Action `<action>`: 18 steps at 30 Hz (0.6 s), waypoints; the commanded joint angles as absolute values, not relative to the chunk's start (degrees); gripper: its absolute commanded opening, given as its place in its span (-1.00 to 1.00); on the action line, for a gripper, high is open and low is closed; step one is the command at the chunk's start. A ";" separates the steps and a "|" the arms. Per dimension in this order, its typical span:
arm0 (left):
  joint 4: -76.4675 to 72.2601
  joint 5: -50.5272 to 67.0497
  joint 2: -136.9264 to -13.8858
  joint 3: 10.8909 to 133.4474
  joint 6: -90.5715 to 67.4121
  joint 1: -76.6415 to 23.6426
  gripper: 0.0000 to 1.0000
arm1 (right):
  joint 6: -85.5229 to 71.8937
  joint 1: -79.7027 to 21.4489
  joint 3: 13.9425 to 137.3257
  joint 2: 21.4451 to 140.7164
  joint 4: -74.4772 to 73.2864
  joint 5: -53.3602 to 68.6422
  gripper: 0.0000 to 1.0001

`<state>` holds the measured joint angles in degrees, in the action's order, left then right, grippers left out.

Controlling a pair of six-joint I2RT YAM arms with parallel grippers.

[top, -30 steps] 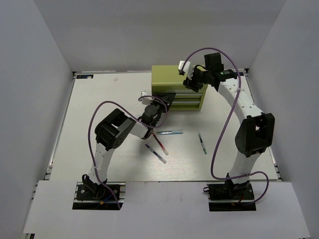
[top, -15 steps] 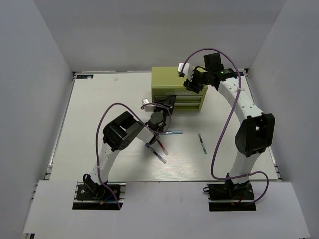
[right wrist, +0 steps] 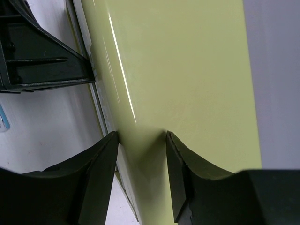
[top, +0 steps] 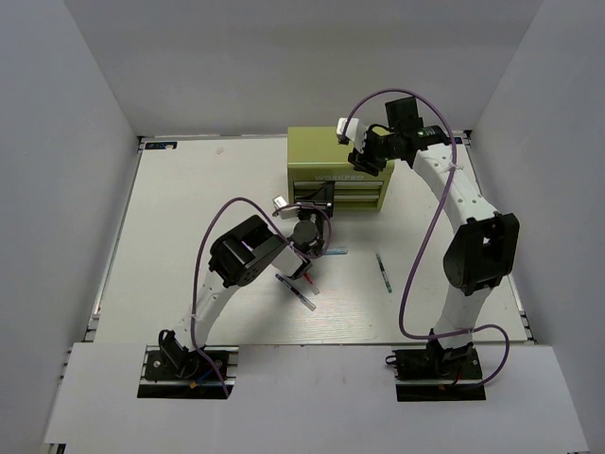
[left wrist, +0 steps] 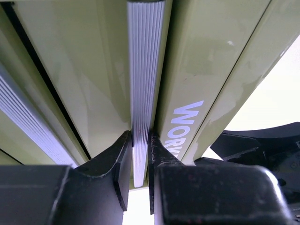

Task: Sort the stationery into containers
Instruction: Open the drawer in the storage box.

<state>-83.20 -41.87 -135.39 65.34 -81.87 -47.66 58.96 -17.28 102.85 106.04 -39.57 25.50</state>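
The yellow-green chest stands at the back middle. My left gripper is at its front, shut on a ribbed silver drawer handle beside the white lettering. My right gripper is open, its fingertips resting on the chest's top. Four pens lie in front: pale blue-silver, red with a white end, dark grey, and dark teal. I cannot tell how far the drawer is out.
The left arm's forearm and purple cable hang over the pens on the left. White walls enclose the table on three sides. The arm bases sit at the near edge.
The left arm's elbow and forearm have swung right toward the pens while its gripper stays at the chest's front. The right gripper has hardly moved on the chest's top.
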 commanded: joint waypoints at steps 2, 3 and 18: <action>-94.56 -42.90 -137.20 65.66 -77.88 -45.97 -0.82 | 59.41 -16.44 105.20 109.51 -44.82 22.06 -0.04; -94.57 -42.37 -137.20 64.70 -77.87 -45.97 -0.88 | 59.50 -16.52 105.38 109.34 -45.26 22.06 -0.04; -101.77 -39.46 -136.15 59.15 -73.04 -47.02 -1.00 | 59.59 -16.44 106.26 111.88 -46.32 20.04 -0.07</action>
<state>-85.58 -37.95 -135.28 63.18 -77.03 -47.09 59.99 -17.32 106.04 107.63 -43.33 25.61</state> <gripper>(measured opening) 0.265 0.479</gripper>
